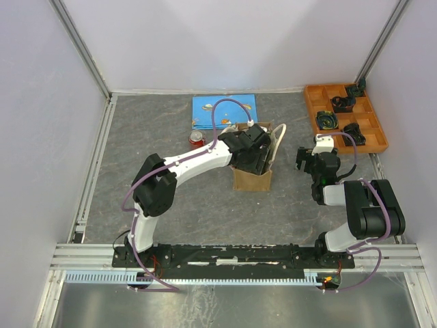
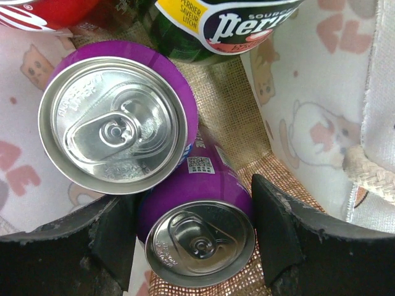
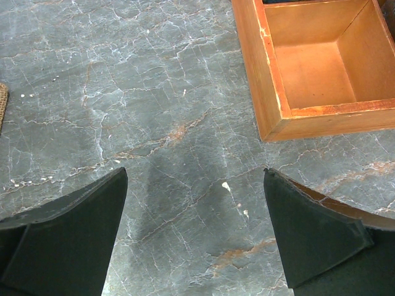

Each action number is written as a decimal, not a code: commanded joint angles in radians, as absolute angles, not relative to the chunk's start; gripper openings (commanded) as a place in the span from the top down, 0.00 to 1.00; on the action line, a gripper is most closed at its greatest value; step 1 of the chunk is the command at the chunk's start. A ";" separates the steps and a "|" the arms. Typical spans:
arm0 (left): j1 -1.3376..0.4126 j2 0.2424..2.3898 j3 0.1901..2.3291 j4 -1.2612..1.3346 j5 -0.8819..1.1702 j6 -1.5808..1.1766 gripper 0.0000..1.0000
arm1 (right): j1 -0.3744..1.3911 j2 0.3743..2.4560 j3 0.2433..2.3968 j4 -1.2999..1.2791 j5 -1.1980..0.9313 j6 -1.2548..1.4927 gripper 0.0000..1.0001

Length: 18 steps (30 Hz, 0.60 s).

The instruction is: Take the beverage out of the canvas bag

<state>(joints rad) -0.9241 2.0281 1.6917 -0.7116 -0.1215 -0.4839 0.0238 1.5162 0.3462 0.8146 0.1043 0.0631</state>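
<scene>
Left pincer [image 2: 194, 231] astride purple can [image 2: 199, 237] — second can [image 2: 114, 126] adjacent

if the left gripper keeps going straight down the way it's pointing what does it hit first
Most likely the bottom of the canvas bag: the left gripper is closed on the lower purple can. How far off it is, I cannot tell.

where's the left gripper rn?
In the top view the left gripper is down inside the canvas bag at table centre; its wrist view shows fingers closed on a purple can.
</scene>
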 commanded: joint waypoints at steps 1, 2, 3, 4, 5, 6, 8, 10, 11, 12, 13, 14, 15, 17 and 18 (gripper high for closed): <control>-0.945 2.032 1.738 -0.820 -0.035 -0.433 0.97 | 0.021 1.512 0.371 0.856 0.097 0.059 0.01; -0.945 2.027 1.762 -0.831 -0.033 -0.420 0.97 | 0.021 1.514 0.370 0.856 0.097 0.059 0.01; -0.946 2.021 1.787 -0.840 -0.031 -0.403 0.97 | 0.021 1.513 0.370 0.856 0.097 0.059 0.01; -0.945 2.014 1.815 -0.851 -0.031 -0.391 0.97 | 0.021 1.512 0.371 0.856 0.097 0.060 0.01; -0.946 2.006 1.846 -0.861 -0.031 -0.373 0.97 | 0.021 1.513 0.370 0.856 0.097 0.059 0.01; -0.946 1.997 1.877 -0.870 -0.033 -0.359 0.97 | 0.021 1.513 0.370 0.856 0.097 0.059 0.01; -0.948 1.980 1.948 -0.895 -0.040 -0.328 0.97 | 0.021 1.512 0.368 0.856 0.097 0.057 0.01; -0.949 1.972 2.024 -0.925 -0.047 -0.296 0.97 | 0.021 1.513 0.369 0.856 0.097 0.059 0.01; -0.952 1.971 2.080 -0.941 -0.055 -0.284 0.97 | 0.021 1.513 0.369 0.856 0.097 0.059 0.01; -0.953 1.970 2.110 -0.957 -0.063 -0.272 0.97 | 0.021 1.512 0.370 0.856 0.097 0.058 0.01; -0.957 1.971 2.157 -0.971 -0.071 -0.262 0.97 | 0.022 1.513 0.371 0.856 0.097 0.058 0.01; -0.959 1.971 2.185 -0.984 -0.078 -0.255 0.97 | 0.022 1.513 0.371 0.856 0.097 0.058 0.01; -0.959 1.973 2.210 -0.993 -0.085 -0.249 0.97 | 0.021 1.511 0.371 0.856 0.097 0.059 0.01; -0.959 1.966 2.243 -1.005 -0.100 -0.242 0.97 | 0.021 1.512 0.371 0.856 0.097 0.058 0.01; -0.959 1.958 2.252 -1.005 -0.113 -0.240 0.97 | 0.021 1.513 0.371 0.856 0.097 0.059 0.01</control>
